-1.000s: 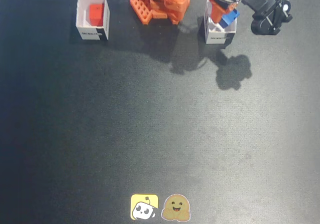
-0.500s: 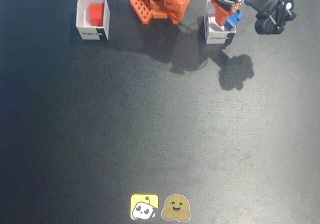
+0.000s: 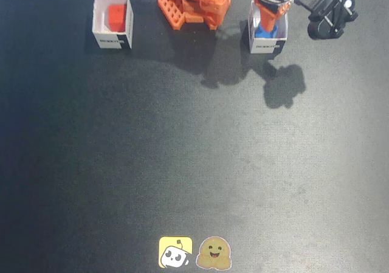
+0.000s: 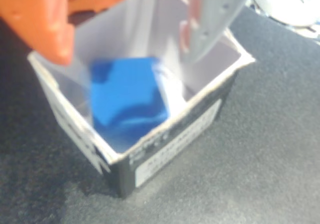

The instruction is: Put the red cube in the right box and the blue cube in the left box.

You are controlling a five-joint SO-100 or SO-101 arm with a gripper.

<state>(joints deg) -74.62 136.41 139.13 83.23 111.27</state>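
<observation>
Black table (image 3: 182,163), boxes (image 3: 112,22), perhaps stickers (image 3: 194,252)

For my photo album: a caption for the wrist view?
Blue cube lying inside a white box, open gripper above.

Bright blue cube (image 4: 127,99) inside a white-walled box (image 4: 200,121) with black base and white label. Bright red cube (image 3: 116,16) in a matching white box (image 3: 97,24). Orange-and-silver hand (image 4: 130,34) above the blue cube. Dark speckled desk (image 3: 182,151); yellow and tan stickers (image 3: 196,252).

Red cube (image 3: 117,16) in left box (image 3: 112,40); blue cube (image 4: 127,97) in right box (image 4: 175,136), fixed view.
</observation>
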